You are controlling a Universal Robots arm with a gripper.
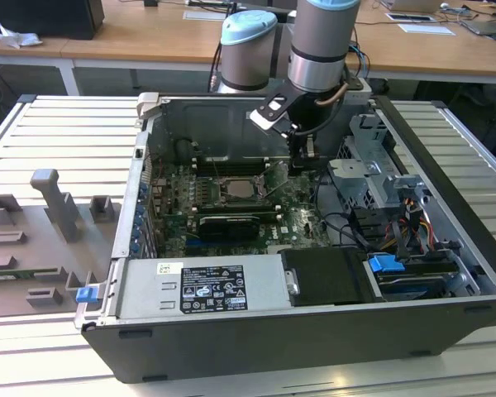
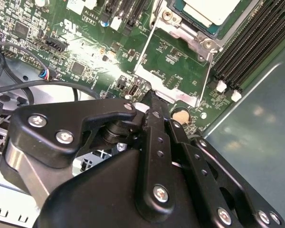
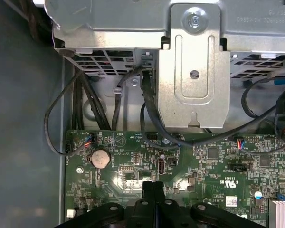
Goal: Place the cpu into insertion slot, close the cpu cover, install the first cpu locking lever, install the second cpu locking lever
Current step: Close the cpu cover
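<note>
Arm reaching straight down into the open computer case, wrist upright
Gripper hangs over the green motherboard between the drive cage on the exterior view's right and the insertion slot; its fingers are pressed together on nothing in both wrist views. Black cables crowd the cage side; bare board lies under the tips. The cpu sits in the slot, pale top uncovered, cpu cover standing open just beside the fingertips
</note>
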